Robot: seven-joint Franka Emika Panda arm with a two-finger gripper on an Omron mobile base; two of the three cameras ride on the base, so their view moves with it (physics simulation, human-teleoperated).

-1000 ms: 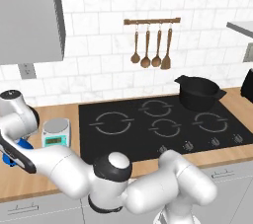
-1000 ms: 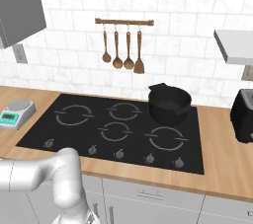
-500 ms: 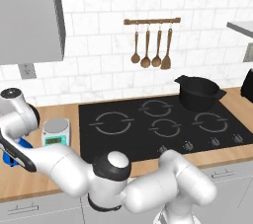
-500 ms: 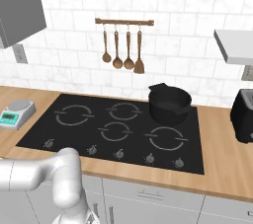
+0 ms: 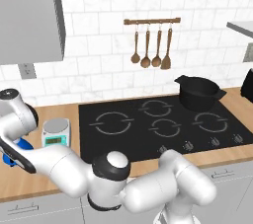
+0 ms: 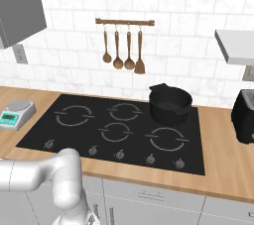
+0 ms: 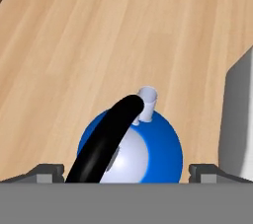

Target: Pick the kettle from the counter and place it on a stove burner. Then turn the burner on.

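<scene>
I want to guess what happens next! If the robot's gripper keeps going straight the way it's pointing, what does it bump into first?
Most likely the kettle: it sits right between the open gripper tips, black handle nearest. How close is hard to judge.

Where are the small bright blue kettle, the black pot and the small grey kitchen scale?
Blue kettle (image 7: 165, 151), hand view, on its blue body.
Black pot (image 5: 198, 93), left base view, on its side wall.
Grey kitchen scale (image 5: 56, 127), left base view, on its round platform.
</scene>
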